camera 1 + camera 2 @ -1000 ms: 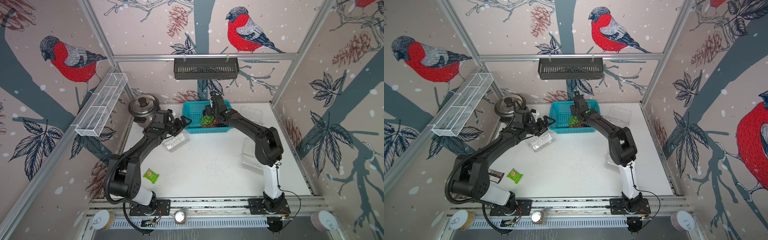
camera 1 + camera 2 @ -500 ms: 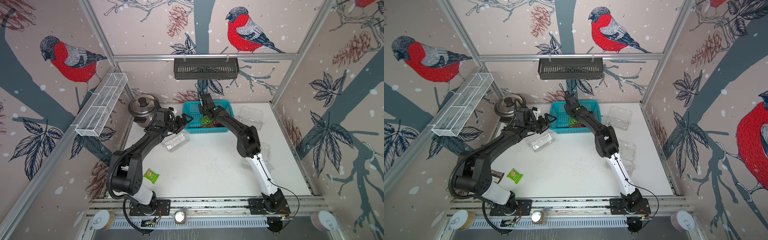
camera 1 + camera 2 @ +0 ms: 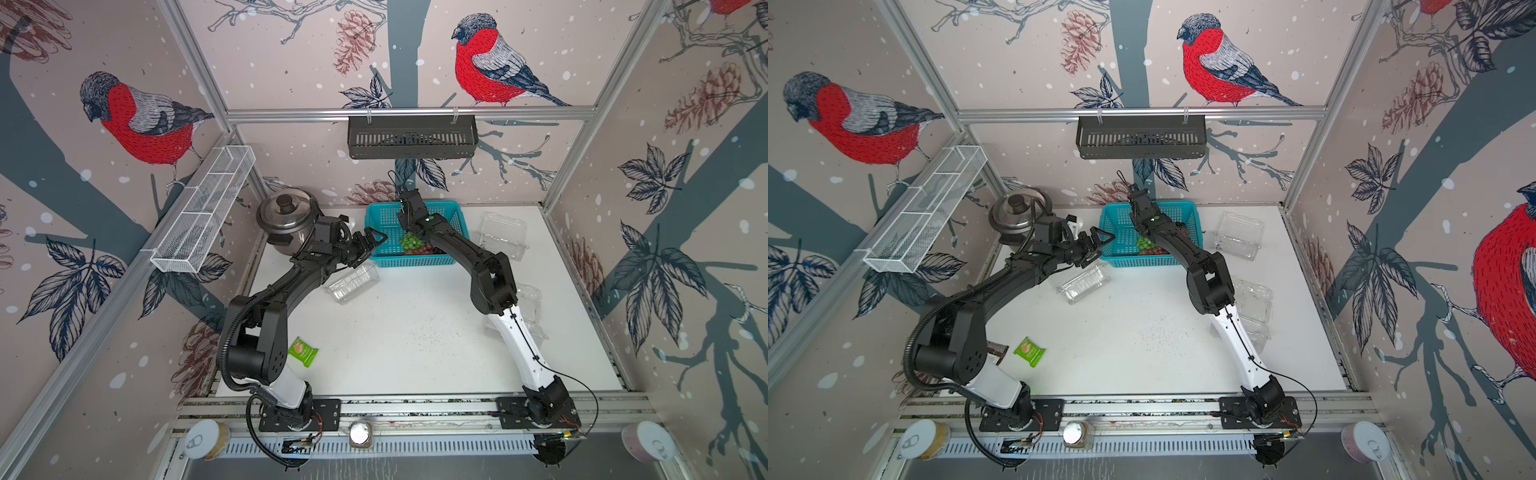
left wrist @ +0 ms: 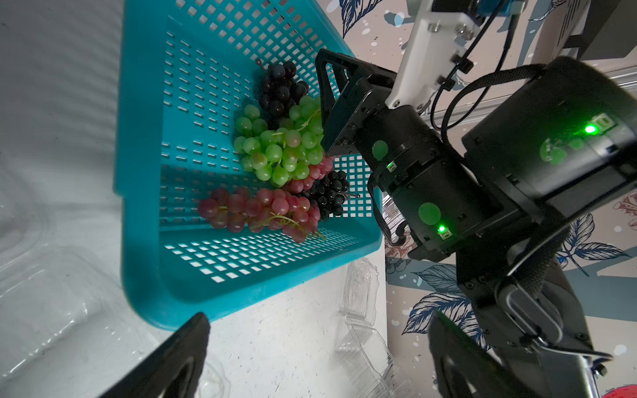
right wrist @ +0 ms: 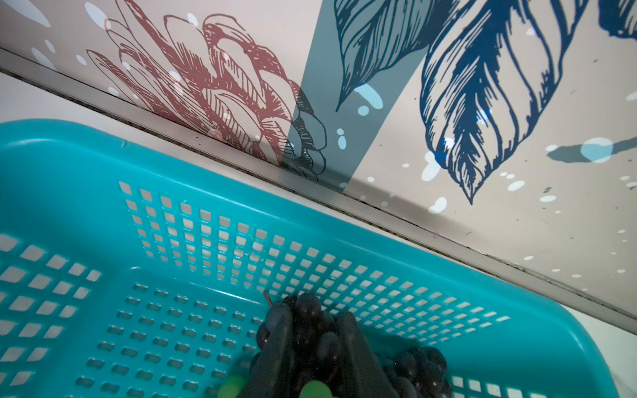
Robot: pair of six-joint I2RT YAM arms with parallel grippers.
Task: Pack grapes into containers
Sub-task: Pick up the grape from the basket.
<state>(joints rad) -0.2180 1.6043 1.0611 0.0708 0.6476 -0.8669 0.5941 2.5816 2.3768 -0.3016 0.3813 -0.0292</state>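
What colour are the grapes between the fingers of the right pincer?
Dark purple-black grapes, seen best in the right wrist view.

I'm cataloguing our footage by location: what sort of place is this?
Probably a robot test cell, not a real kitchen: an aluminium frame with bird wallpaper, two arms bolted to a front rail, and a basket of grapes as props.

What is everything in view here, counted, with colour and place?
basket: one, teal, back centre
grapes: at least four bunches, green, red, dark; in basket
containers: three, clear, near basket and along right side
pot: one, steel, back left
packet: one, green, front left
shelf: one, white wire, left wall
rack: one, black, back wall
tins: three, silver-topped, front edge
left fingers: black, open, beside basket
right fingers: black, around dark grapes
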